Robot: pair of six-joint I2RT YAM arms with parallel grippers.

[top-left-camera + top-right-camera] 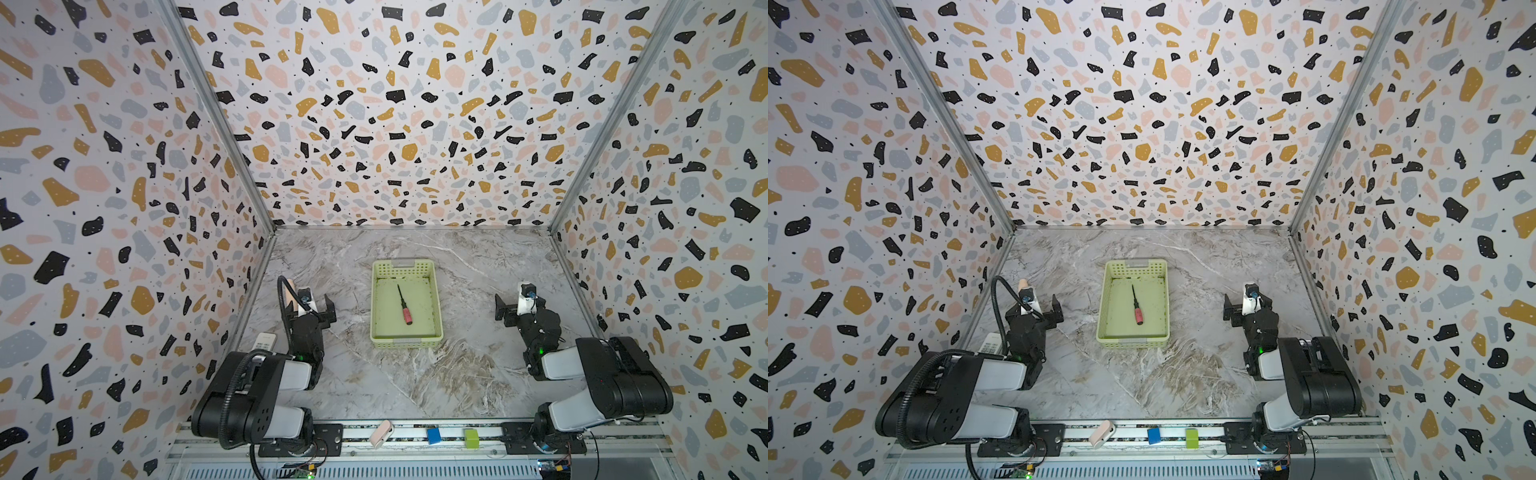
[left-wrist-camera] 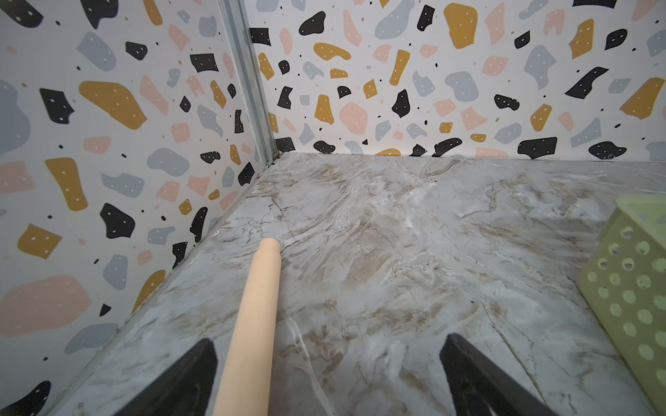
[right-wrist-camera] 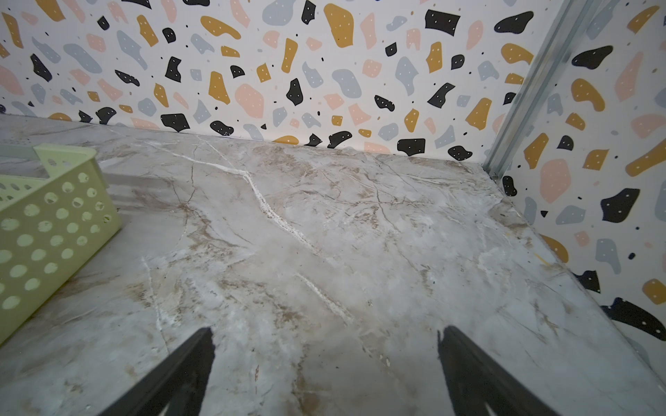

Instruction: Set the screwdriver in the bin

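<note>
The screwdriver (image 1: 404,305) (image 1: 1136,305), with a thin black shaft and a red-pink handle, lies flat on the floor of the bin (image 1: 405,266) (image 1: 1136,266), handle toward the front. This pale yellow-green perforated basket stands mid-table. My left gripper (image 1: 316,307) (image 2: 328,340) hovers open to the left of the bin (image 2: 634,288), apart from it. My right gripper (image 1: 513,307) (image 3: 326,330) hovers open to the right of the bin (image 3: 47,223), with only bare table between its fingers. Neither gripper touches the screwdriver.
A beige wooden rod (image 2: 256,317) (image 1: 292,286) lies under the left gripper, close to one finger and not gripped. A white remote-like object (image 1: 265,343) sits by the left arm. On the front rail rest a pink-white piece (image 1: 381,433), a blue block (image 1: 433,435) and a green block (image 1: 471,438).
</note>
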